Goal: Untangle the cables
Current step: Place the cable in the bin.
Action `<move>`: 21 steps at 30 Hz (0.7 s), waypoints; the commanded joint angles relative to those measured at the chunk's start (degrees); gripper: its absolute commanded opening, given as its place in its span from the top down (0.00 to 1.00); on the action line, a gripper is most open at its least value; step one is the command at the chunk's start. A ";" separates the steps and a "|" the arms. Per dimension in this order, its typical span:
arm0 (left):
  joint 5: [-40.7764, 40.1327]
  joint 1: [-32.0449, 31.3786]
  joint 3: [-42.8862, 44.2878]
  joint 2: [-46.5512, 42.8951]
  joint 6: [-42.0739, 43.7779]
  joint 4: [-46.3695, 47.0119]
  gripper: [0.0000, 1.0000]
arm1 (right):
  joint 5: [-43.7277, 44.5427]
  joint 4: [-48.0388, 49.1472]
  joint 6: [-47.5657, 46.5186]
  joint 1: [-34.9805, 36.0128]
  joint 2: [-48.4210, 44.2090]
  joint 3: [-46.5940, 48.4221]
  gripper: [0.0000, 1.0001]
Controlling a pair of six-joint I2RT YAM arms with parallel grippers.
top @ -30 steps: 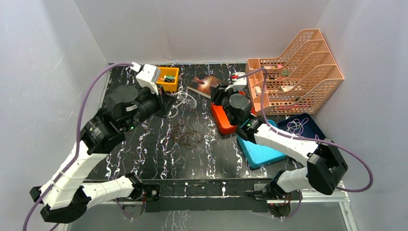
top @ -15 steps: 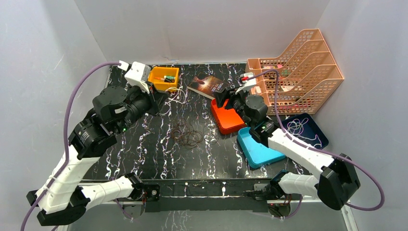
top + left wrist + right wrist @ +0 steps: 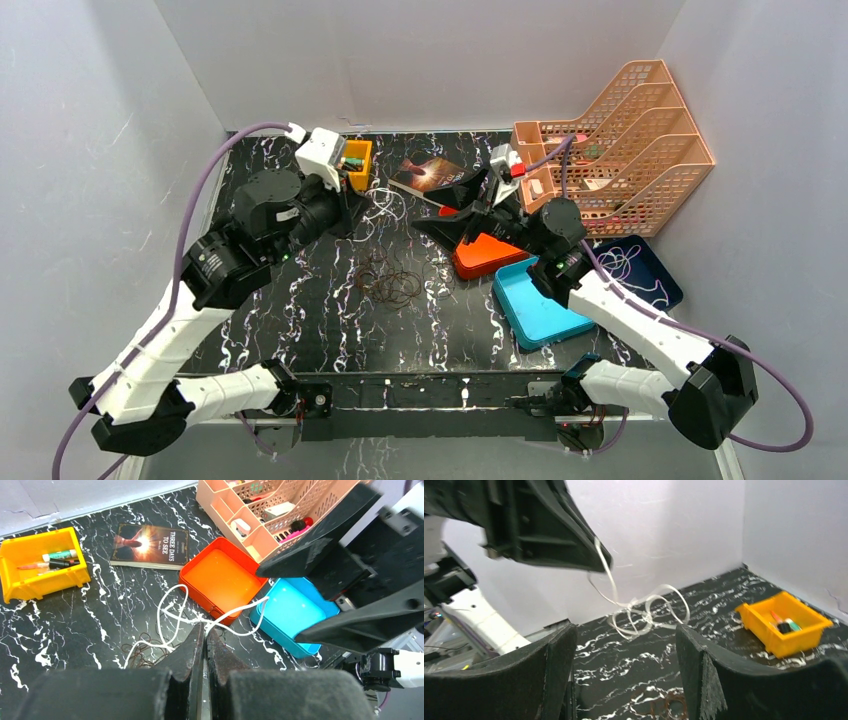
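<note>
My left gripper [image 3: 352,212] is shut on the whitish cable [image 3: 172,611], which comes out at its fingertips [image 3: 204,628] and hangs in loops above the table. The same whitish cable [image 3: 644,611] dangles from the left gripper [image 3: 600,564] in the right wrist view. A tangle of dark brown cables [image 3: 392,284] lies on the table below, and the white cord's low end hangs above it [image 3: 142,652]. My right gripper [image 3: 450,208] stands wide open, pointing left toward the hanging loops, with nothing between its fingers [image 3: 566,645].
An orange tray [image 3: 482,256] and a light-blue tray [image 3: 540,312] lie under the right arm. A dark-blue tray [image 3: 655,285] holds another white cord [image 3: 618,262]. A yellow bin [image 3: 356,176], a book [image 3: 430,172] and a peach file rack [image 3: 612,150] stand at the back.
The right gripper has opened wide and swung round to face left toward the white cable. The left arm swung left, then back right, keeping its hold on the cable.
</note>
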 commanded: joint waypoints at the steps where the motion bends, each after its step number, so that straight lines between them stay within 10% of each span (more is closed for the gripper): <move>1: 2.40 -0.23 -1.09 -0.10 -0.03 1.64 1.00 | -6.25 8.08 3.34 0.13 0.48 4.98 0.20; 14: 7.91 -0.19 -2.29 1.48 0.26 3.38 1.00 | -4.28 6.59 2.96 0.22 5.78 8.09 0.26; 21: 10.29 -0.23 -2.55 2.54 0.66 3.40 1.00 | -3.74 3.73 2.04 0.17 5.78 8.94 0.55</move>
